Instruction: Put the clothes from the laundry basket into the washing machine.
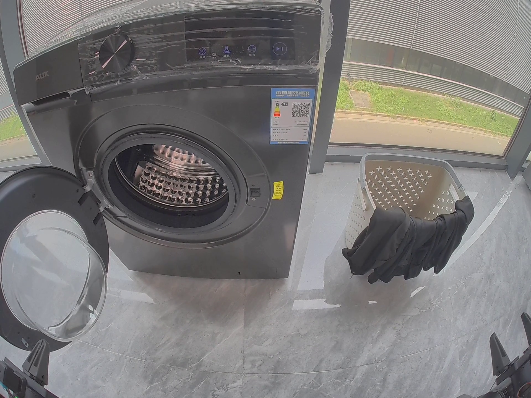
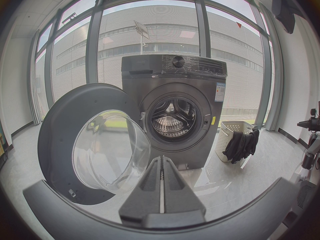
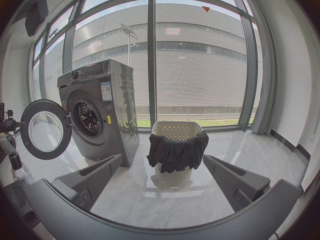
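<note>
Dark clothes (image 1: 406, 244) over laundry basket (image 1: 406, 186) rim; left end effector (image 2: 162, 160) closed, right end effector (image 3: 162, 162) spread.

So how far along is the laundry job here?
Done: the washing machine door is open; its drum looks empty. In hand: nothing; the shut left gripper and open right gripper sit back from the laundry basket. Left: the dark clothes draped over its rim.

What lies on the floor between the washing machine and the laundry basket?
Nothing. In the head view, the floor between the washing machine and the laundry basket is bare, with only light reflections on it.
</note>
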`<state>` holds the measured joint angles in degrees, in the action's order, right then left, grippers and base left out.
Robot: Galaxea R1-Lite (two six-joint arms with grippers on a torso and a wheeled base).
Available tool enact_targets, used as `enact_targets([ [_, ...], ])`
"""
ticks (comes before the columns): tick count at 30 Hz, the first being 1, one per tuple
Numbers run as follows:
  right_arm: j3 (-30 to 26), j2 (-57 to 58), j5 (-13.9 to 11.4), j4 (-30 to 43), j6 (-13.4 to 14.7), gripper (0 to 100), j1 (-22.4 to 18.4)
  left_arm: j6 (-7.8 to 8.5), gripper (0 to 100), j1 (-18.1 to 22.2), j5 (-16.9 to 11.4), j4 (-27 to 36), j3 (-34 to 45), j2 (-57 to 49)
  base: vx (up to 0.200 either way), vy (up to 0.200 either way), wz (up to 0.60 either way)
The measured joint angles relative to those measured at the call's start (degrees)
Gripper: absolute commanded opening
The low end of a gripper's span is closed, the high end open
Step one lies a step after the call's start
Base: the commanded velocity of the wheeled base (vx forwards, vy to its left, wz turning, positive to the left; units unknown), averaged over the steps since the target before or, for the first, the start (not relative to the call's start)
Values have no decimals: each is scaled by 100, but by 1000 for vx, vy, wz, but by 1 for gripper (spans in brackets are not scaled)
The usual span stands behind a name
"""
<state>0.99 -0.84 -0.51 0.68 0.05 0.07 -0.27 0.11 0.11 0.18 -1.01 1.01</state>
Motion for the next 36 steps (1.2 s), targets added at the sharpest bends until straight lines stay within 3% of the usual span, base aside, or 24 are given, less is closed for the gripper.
enact_targets([
  [12, 2, -1, 0, 0, -2, 100, 2, 49, 0, -6, -16, -2, 0, 0, 0, 0, 0],
  [30, 2, -4, 0, 2, 0, 100, 0, 11, 0, 0, 0, 0, 0, 0, 0, -200, 0],
  [36, 2, -4, 2, 2, 0, 100, 2, 24, 0, 5, 2, 9, 0, 0, 0, 0, 0],
])
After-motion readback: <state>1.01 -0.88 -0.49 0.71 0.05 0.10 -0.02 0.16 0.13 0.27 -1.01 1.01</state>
